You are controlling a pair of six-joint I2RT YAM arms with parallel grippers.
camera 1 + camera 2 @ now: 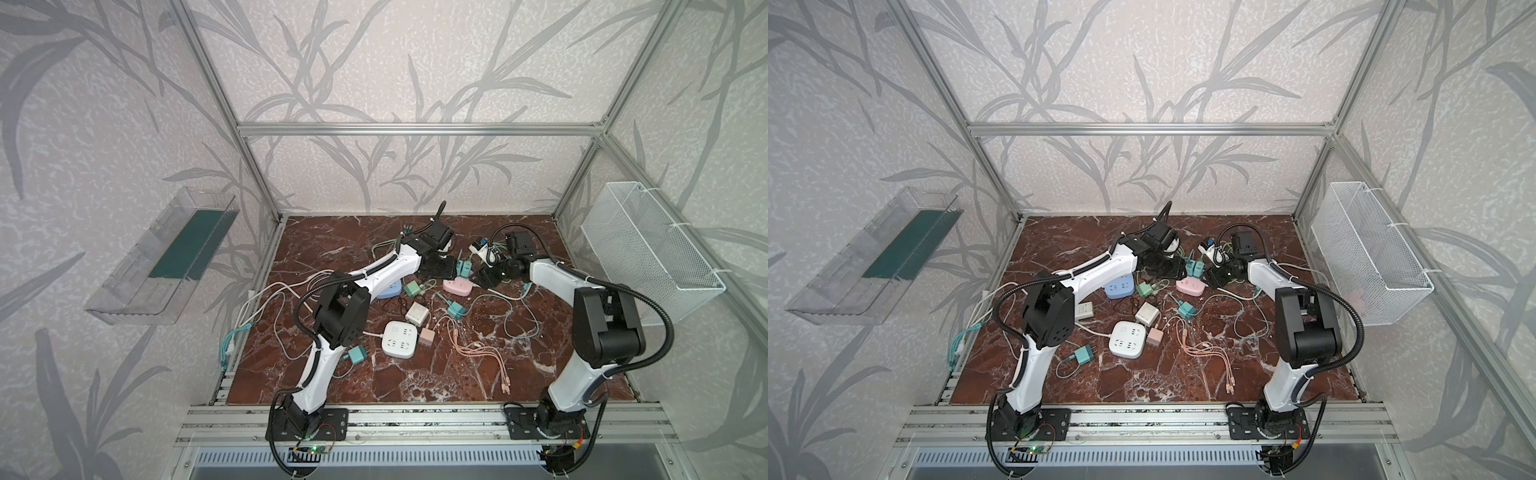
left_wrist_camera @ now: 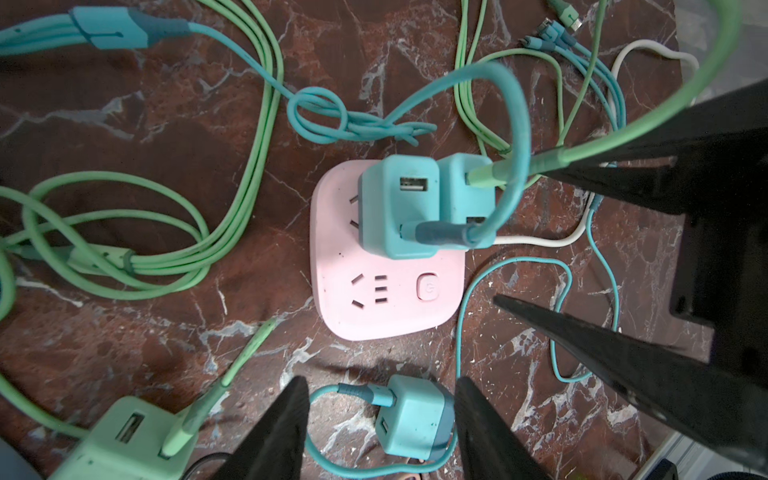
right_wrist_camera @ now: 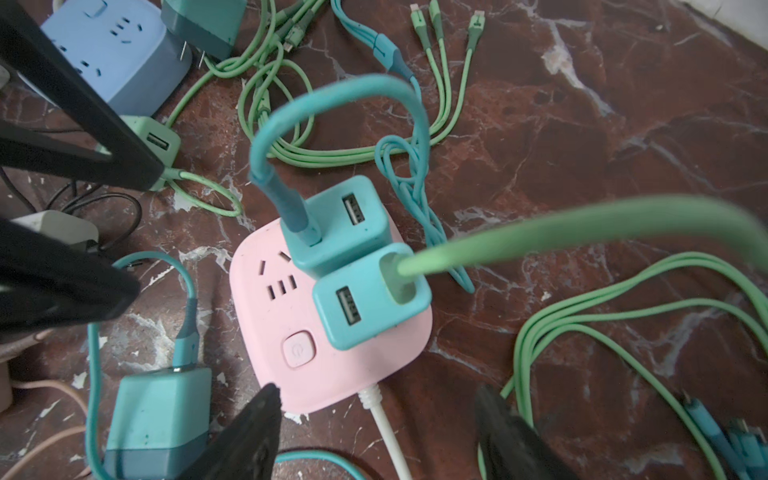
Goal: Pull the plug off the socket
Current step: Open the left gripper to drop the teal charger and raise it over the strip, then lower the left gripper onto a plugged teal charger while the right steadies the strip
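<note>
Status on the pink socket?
Left gripper, right gripper open, empty, near pink socket. Teal-cable plug and green-cable plug both seated. Teal cable, green cable arch over them.

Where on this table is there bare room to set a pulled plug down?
Barest is the front strip of the table, between the front rail and the white power strip. The far-left corner behind the left arm is also free. Crowded: the middle around the pink socket, with chargers and cable loops.
</note>
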